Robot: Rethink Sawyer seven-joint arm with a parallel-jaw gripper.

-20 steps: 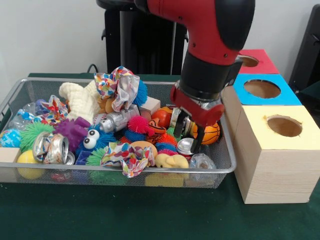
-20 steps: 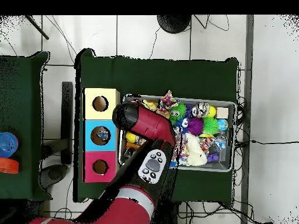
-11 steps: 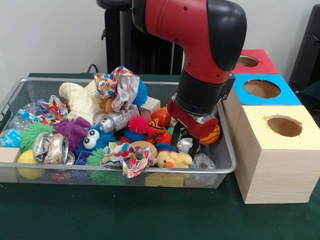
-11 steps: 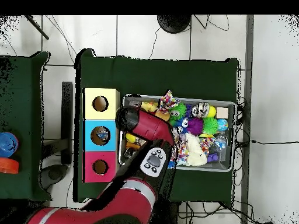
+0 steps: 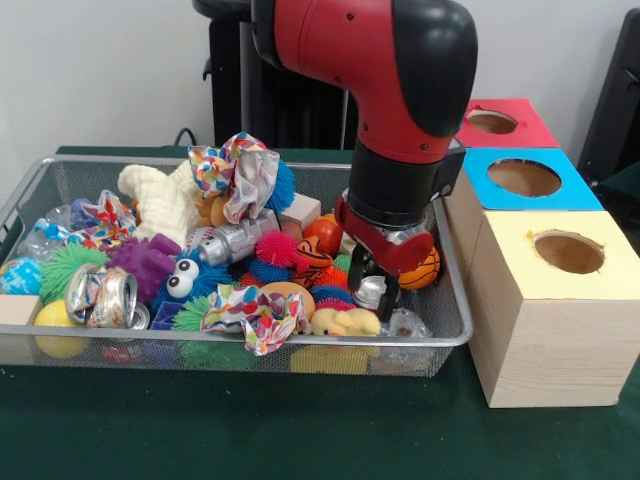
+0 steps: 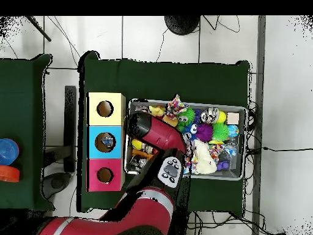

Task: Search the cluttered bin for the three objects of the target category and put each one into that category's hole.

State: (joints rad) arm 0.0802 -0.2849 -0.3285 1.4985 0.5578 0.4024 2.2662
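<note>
end effector (image 5: 375, 290) low in wire bin (image 5: 452, 300), right end, near boxes | fingers around crushed can (image 5: 370, 291), likely picking it | cannot tell if clenched | yellow duck (image 5: 343, 321) just beside

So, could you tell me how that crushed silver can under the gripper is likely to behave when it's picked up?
The crushed can is probably light for its size, being dented thin metal. Its shiny, uneven surface may let it slip or twist between the fingers. It rests on loose toys beside the yellow duck, so a push would likely shift it.
</note>
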